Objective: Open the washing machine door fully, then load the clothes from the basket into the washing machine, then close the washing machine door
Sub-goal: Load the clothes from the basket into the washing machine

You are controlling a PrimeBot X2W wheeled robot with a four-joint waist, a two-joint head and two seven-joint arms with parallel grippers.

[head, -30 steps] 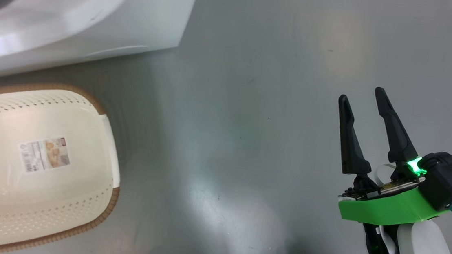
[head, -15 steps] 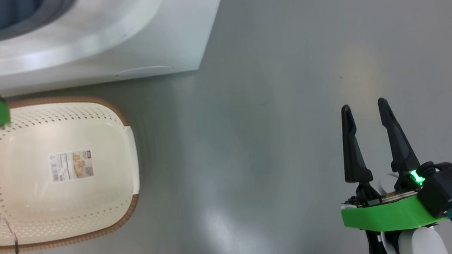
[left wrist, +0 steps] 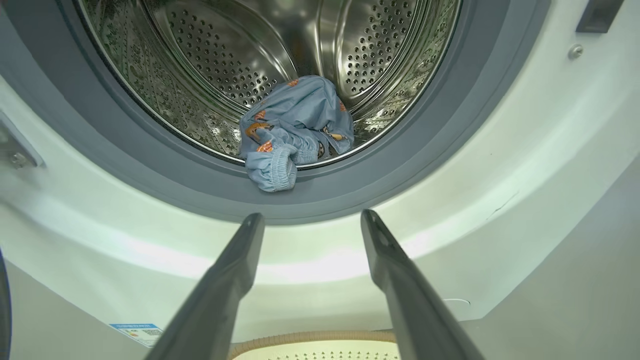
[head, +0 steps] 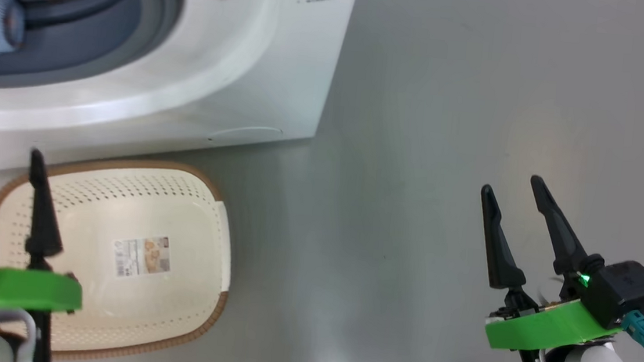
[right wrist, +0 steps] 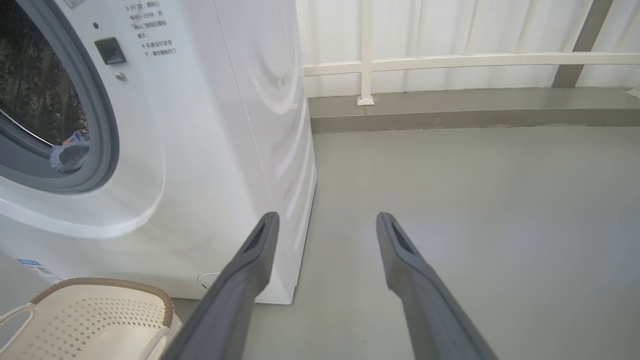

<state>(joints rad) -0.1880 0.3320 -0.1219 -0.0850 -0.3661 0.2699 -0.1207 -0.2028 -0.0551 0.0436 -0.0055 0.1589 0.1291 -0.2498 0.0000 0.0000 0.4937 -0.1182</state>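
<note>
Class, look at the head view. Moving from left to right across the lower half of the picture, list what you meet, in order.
left gripper → basket → floor → right gripper

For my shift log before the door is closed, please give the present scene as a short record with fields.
basket: on the floor before the washing machine, no clothes inside
blue garment: in the drum, one cuff lying out on the grey seal
left pincer: open, holding nothing, over the basket
right pincer: open, holding nothing, over the floor
</note>
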